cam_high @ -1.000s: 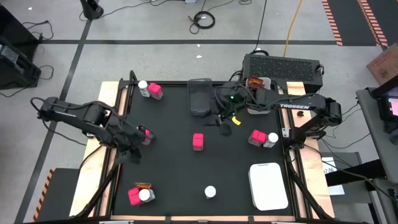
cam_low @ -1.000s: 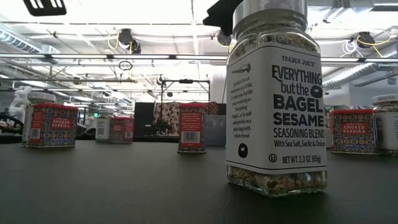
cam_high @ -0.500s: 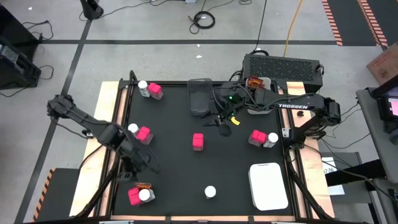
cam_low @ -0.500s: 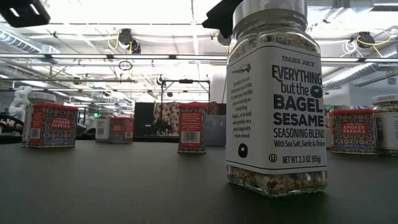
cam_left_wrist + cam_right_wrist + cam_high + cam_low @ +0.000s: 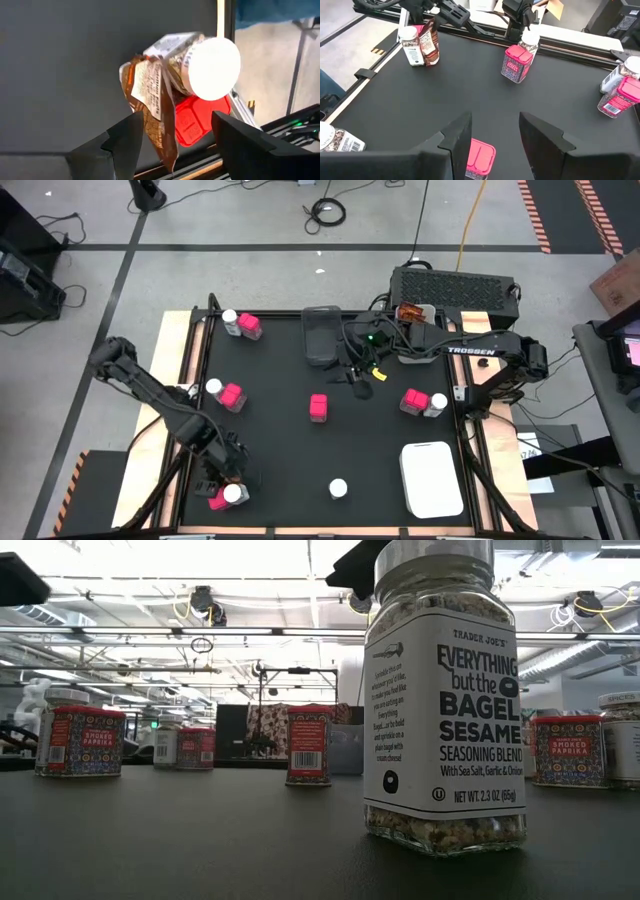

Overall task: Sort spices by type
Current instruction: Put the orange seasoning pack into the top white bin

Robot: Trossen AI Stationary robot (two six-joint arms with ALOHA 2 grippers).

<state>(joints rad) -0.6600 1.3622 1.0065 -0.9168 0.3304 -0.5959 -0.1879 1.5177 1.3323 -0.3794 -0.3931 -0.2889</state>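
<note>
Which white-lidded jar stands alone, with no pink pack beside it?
The jar at the table's near edge, left of the white bin; every other jar stands beside a pink pack.

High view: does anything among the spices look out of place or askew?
Yes. At the table's near-left corner, a brown sachet, a white-lidded jar and a pink pack are bunched together, three kinds mixed. The left tool hovers open over them.
</note>
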